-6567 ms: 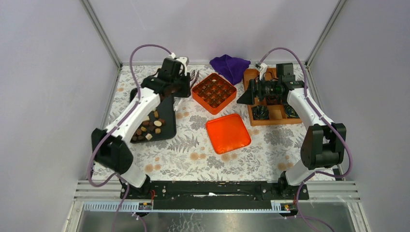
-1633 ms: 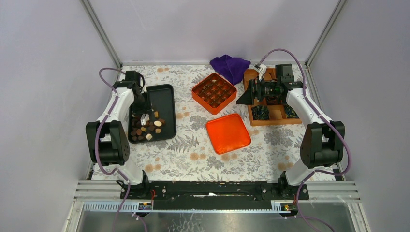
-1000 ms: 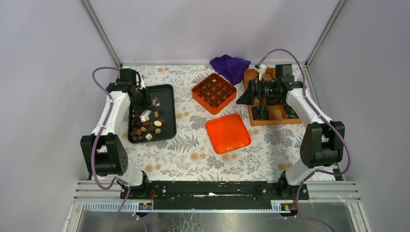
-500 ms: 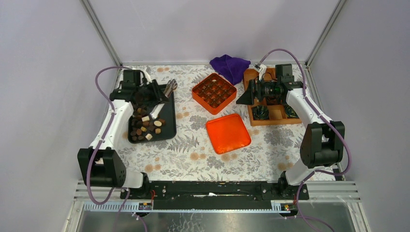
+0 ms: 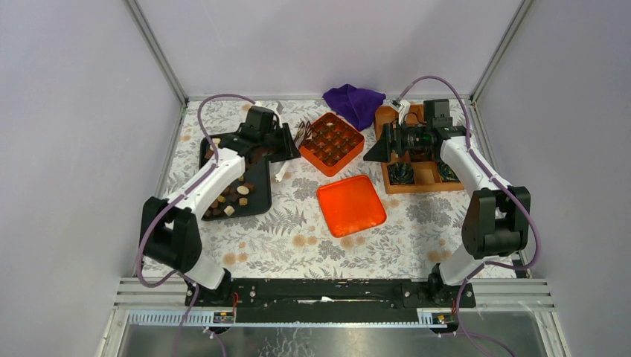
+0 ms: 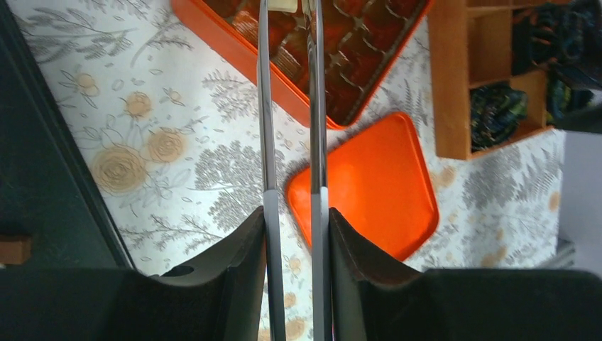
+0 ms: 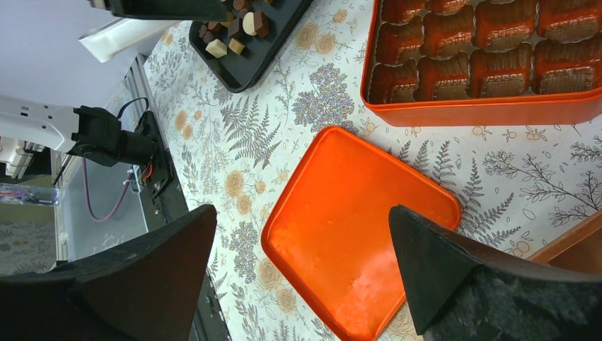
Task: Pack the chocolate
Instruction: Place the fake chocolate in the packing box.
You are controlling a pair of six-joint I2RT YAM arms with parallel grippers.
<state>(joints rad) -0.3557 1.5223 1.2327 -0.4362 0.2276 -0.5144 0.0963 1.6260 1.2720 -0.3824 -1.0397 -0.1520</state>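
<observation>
Chocolate [image 6: 282,4], a single cream-white piece, sits pinched between the far tips of the long metal tweezers [image 6: 313,106], and my left gripper [image 6: 294,220] is clamped around their arms. Those tips hang above the orange compartment box [image 6: 234,53], just past its nearest wall

I judge the piece light and rigid, with smooth sides that could slip or swivel between such thin tips. Its surface would probably mark or chip under a hard squeeze, so I want a gentle hold across two opposite flat sides, about mid-height

The box below my left fingertips is a grid of cells showing brown. Whether that is pieces or liners I cannot tell. Behind and to the outside of my left fingers lies the black tray [image 5: 259,178], where the loose pieces [image 5: 227,199] wait in a heap of dark, tan and cream

My right gripper [image 7: 304,213] is spread wide and holds nothing. The orange lid [image 5: 350,204] lies flat on the table beneath it, apart from the box. The wooden organizer [image 5: 425,175] beside those fingers holds dark crinkled cups [image 5: 402,173]
</observation>
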